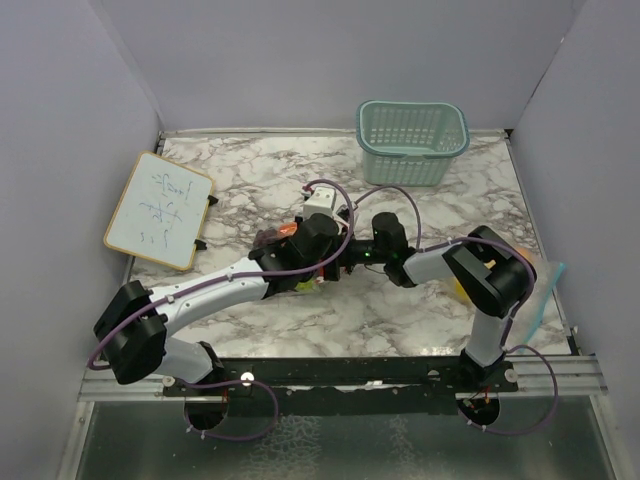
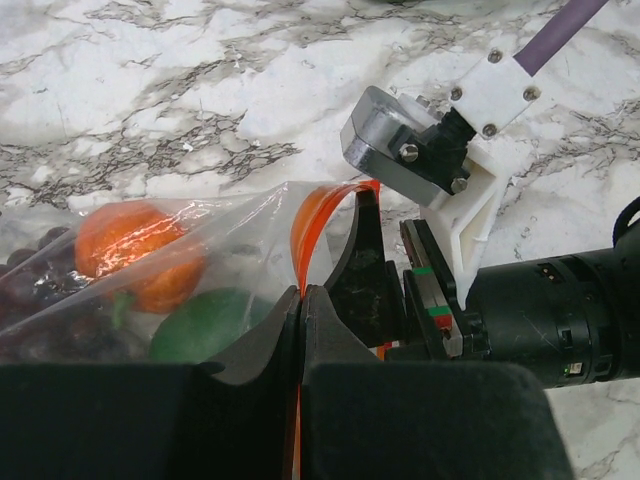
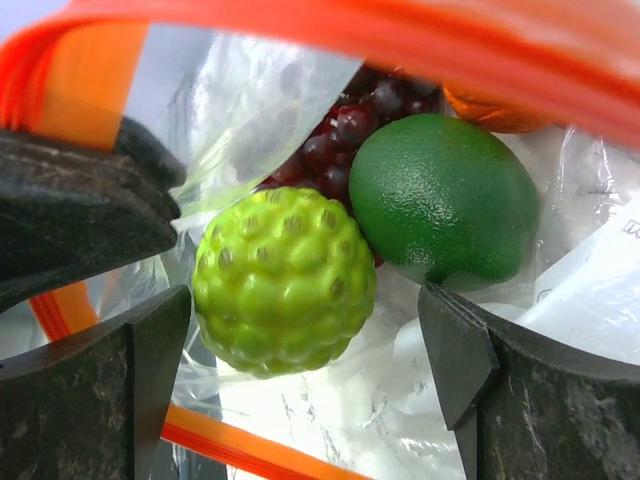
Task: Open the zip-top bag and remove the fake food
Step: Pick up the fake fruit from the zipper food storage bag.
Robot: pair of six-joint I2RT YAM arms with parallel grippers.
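Observation:
The clear zip-top bag (image 2: 240,225) with an orange zip strip (image 2: 312,215) lies mid-table, mostly under both wrists in the top view (image 1: 272,240). My left gripper (image 2: 301,300) is shut on the zip strip at one lip of the mouth. My right gripper (image 3: 305,350) is open, its fingers (image 3: 140,370) inside the bag mouth on either side of a bumpy lime-green fruit (image 3: 285,280) without pinching it. Behind that fruit lie a dark green lime (image 3: 445,200), a purple grape bunch (image 3: 345,130) and an orange (image 2: 130,250) bell pepper. No banana or lemon shows in the bag.
A teal mesh basket (image 1: 412,140) stands at the back right. A whiteboard (image 1: 158,210) lies at the left. By the right arm's elbow sit a yellow piece (image 1: 458,290) and a clear plastic sheet with a teal edge (image 1: 545,295).

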